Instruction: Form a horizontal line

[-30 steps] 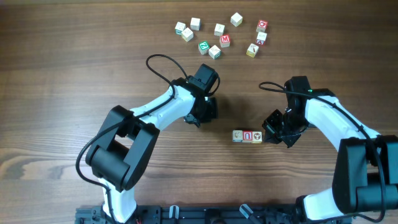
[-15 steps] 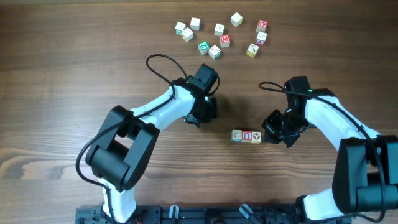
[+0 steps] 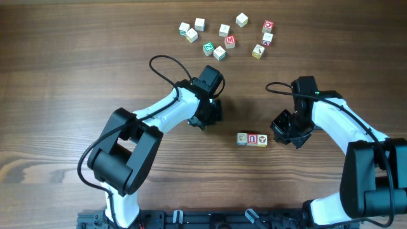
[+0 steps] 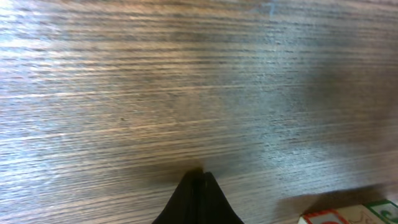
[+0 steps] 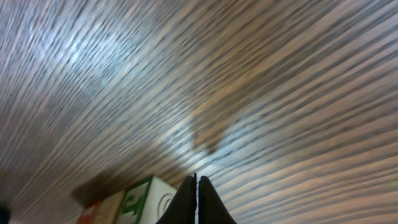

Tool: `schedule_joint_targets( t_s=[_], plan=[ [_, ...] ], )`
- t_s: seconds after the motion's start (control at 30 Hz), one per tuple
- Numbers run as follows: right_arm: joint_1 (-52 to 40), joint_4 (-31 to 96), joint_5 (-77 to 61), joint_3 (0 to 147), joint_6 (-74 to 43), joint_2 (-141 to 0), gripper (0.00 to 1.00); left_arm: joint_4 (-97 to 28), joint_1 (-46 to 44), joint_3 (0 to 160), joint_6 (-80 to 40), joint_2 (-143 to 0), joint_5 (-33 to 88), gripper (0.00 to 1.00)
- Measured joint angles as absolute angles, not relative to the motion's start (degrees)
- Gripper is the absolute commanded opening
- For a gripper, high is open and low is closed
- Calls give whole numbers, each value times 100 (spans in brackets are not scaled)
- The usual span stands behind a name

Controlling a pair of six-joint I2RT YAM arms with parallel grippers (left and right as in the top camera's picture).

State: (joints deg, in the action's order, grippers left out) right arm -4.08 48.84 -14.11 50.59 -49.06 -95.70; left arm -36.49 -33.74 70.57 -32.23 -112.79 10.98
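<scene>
The horizontal line is a short row of three small picture cubes lying side by side on the wooden table, with the red-framed one in the middle. My right gripper is shut and empty, just off the row's right end. In the right wrist view its tips are next to a green-marked cube. My left gripper is shut and empty, well left of the row. The left wrist view shows its tips low over bare wood, with the red-framed cube at the bottom right edge.
Several loose picture cubes lie scattered at the back of the table, far from both grippers. A black cable loops above the left arm. The wooden table runs wide to the left.
My right gripper has drawn back a little to the right, away from the row's right end. The left arm has not moved.
</scene>
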Motion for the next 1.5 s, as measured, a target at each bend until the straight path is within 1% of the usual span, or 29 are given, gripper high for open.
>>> schedule_joint_targets(
  t_s=[0.13,0.4,0.63,0.67,0.77,0.8,0.83,0.9,0.93,0.97,1.03,1.07,1.1,1.13,1.2,1.23,1.27,1.3,1.37,1.5],
  plan=[
    [-408,4991,-1074,5133,-4899,-9454,4,-3881,-3247,7057,-3223,-10844,497,4],
    [-408,4797,-849,5756,-4569,-8276,4,-4814,-3138,7067,-3236,-8388,-1035,4],
    [-408,4246,-808,5819,-4200,-6930,4,-5671,-3138,7067,-3533,-6965,-1817,4],
    [-408,4202,-779,5822,-4185,-6759,4,-5813,-3138,7067,-3603,-6589,-1979,4],
    [-408,4064,-731,5828,-4125,-6331,4,-6080,-3138,7067,-3739,-6093,-2115,4],
    [-408,4003,-718,5828,-4058,-6187,10,-6226,-3138,7067,-3789,-5826,-2163,4],
    [-408,3931,-716,5830,-3964,-6077,30,-6342,-3138,7067,-3817,-5599,-2204,4],
    [-408,3664,-692,5833,-3741,-5957,56,-6600,-3138,7067,-3879,-5170,-2329,4],
    [-408,3483,-642,5835,-3623,-5951,66,-6672,-3138,7072,-3918,-5026,-2390,4],
    [-408,3308,-585,5835,-3559,-5953,73,-6775,-3138,7074,-3959,-4895,-2456,9],
    [-408,3004,-482,5835,-3489,-5968,80,-6997,-3138,7074,-4003,-4683,-2604,30],
    [-408,2810,-419,5835,-3422,-5983,84,-7065,-3138,7074,-4023,-4600,-2668,48],
    [-408,2635,-384,5835,-3404,-6010,86,-7107,-3138,7074,-4032,-4545,-2703,58],
    [-408,2453,-346,5835,-3393,-6053,89,-7148,-3138,7078,-4075,-4504,-2749,72],
    [-408,2095,-283,5835,-3374,-6193,90,-7210,-3138,7076,-4110,-4493,-2801,88],
    [-408,1990,-268,5835,-3363,-6248,100,-7214,-3138,7076,-4145,-4504,-2814,96],
    [-408,1791,-252,5833,-3319,-6320,100,-7227,-3138,7076,-4108,-4508,-2818,100],
    [-408,1608,-248,5833,-3271,-6366,100,-7229,-3138,7076,-4106,-4510,-2825,100],
    [-408,921,-242,5835,-2821,-6442,99,-7229,-3138,7078,-4143,-4510,-2864,100],
    [-408,110,-226,5835,-1914,-6438,100,-7236,-3138,7076,-4143,-4510,-2871,100]
  ],
)
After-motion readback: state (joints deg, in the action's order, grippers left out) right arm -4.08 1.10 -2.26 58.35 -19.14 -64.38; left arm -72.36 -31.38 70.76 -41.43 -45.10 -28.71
